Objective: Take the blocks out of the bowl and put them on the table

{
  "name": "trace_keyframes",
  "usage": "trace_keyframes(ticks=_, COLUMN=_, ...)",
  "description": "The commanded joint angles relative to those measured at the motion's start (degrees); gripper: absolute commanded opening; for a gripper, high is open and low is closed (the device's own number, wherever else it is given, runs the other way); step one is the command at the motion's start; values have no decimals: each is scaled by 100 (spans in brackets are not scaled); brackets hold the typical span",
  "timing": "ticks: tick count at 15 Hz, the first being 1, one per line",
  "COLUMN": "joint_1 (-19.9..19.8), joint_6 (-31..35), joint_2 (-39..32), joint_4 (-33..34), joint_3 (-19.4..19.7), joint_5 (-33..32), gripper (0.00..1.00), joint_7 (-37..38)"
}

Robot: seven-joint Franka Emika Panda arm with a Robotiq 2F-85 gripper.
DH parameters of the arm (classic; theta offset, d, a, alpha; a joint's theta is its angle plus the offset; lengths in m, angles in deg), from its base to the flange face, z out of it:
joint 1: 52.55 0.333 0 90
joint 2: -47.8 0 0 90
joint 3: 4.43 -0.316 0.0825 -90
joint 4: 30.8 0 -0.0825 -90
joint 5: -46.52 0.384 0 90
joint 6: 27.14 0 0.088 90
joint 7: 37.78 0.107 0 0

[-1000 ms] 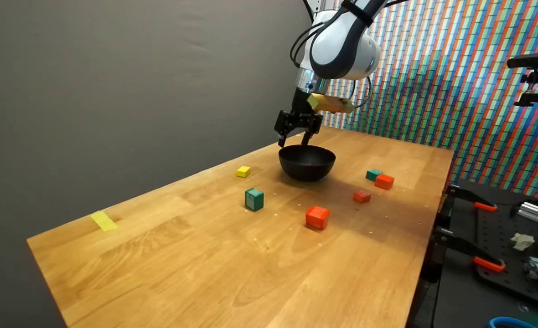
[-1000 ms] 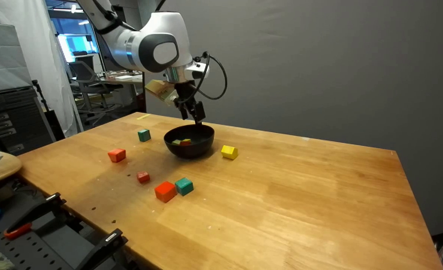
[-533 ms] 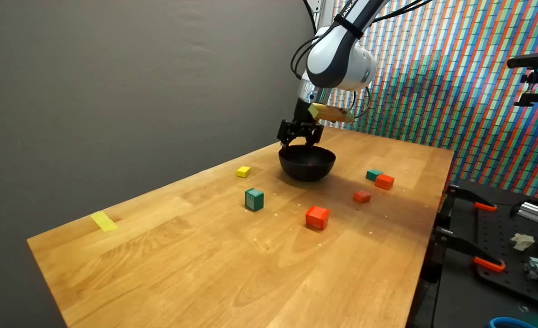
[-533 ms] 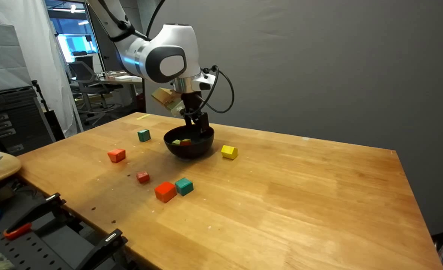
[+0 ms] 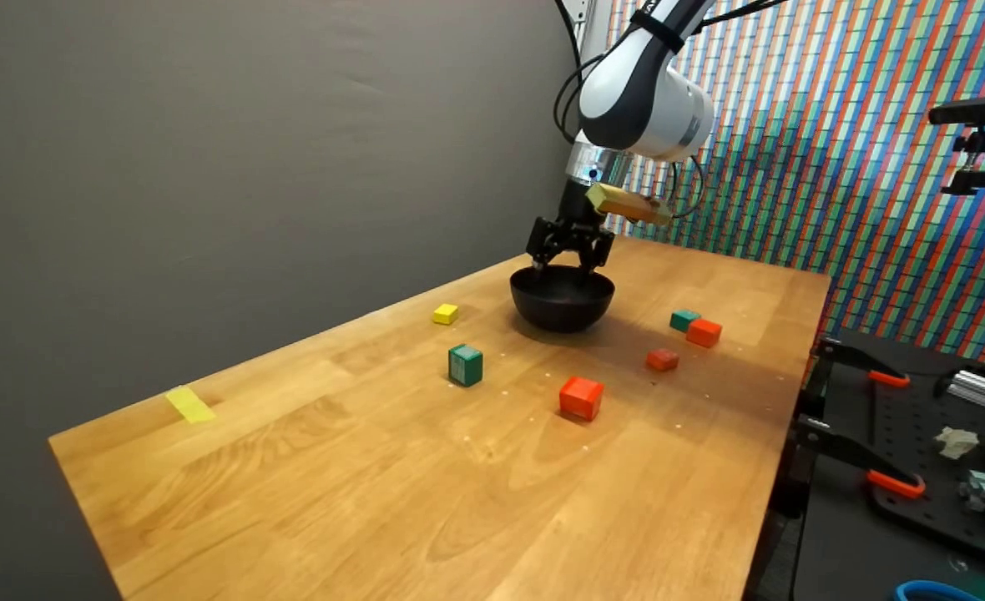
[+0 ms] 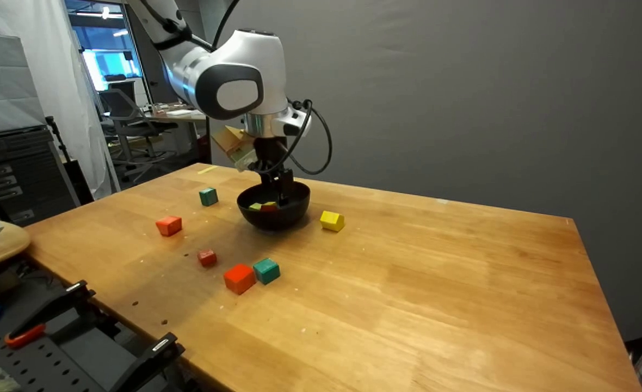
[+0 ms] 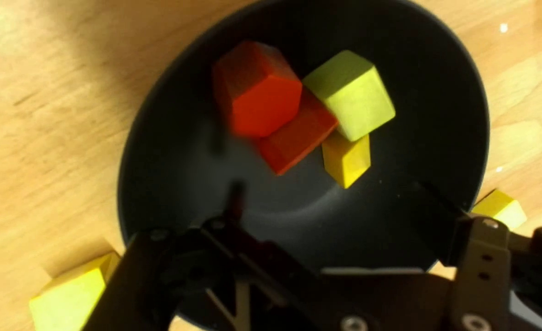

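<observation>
The black bowl (image 5: 561, 310) stands upright on the wooden table (image 5: 376, 467). In the wrist view the bowl (image 7: 441, 92) holds several blocks: an orange-red block (image 7: 266, 103), a flatter red block (image 7: 298, 133) against it, a pale yellow-green block (image 7: 360, 103) and a yellow block (image 7: 350, 161). My gripper (image 7: 330, 197) is open with its fingers wide apart and nothing between them. In both exterior views the gripper (image 5: 563, 265) reaches down over the bowl's back part; its fingertips (image 6: 283, 198) dip below the rim. The blocks lie farther toward the bowl's front.
Around the bowl lie a yellow block (image 6: 332, 220), a green block (image 5: 466, 366), an orange block (image 5: 582, 398), a small red block (image 5: 662, 360), and an orange block (image 6: 240, 279) touching a teal block (image 6: 267, 270). Yellow tape (image 5: 190, 404) marks the table's far edge. Black clamps (image 6: 147, 362) grip the side.
My gripper has come down from above the back rim until its fingers dip into the bowl, then shifted sideways within it. The bowl and blocks stay where they were.
</observation>
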Motion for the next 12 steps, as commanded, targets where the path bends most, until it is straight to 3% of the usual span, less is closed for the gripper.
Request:
trace_keyframes(ticks=1, joint_1=-56, joint_6=-200, joint_2=57, joint_4=-171, joint_3=-44, joint_5=200, gripper=59, joint_7=-142)
trace_keyframes(ticks=6, joint_1=139, joint_6=-339, joint_2=-348, joint_4=67, joint_3=203, joint_5=-44, gripper=41, joint_7=16)
trace_keyframes(ticks=8, joint_1=171, joint_6=-360, joint_2=-384, joint_4=135, joint_3=224, joint_5=-65, gripper=46, joint_7=24)
trace_keyframes(ticks=12, joint_1=224, joint_6=-407, joint_2=-254, joint_4=155, joint_3=250, joint_5=-106, gripper=38, joint_7=-6)
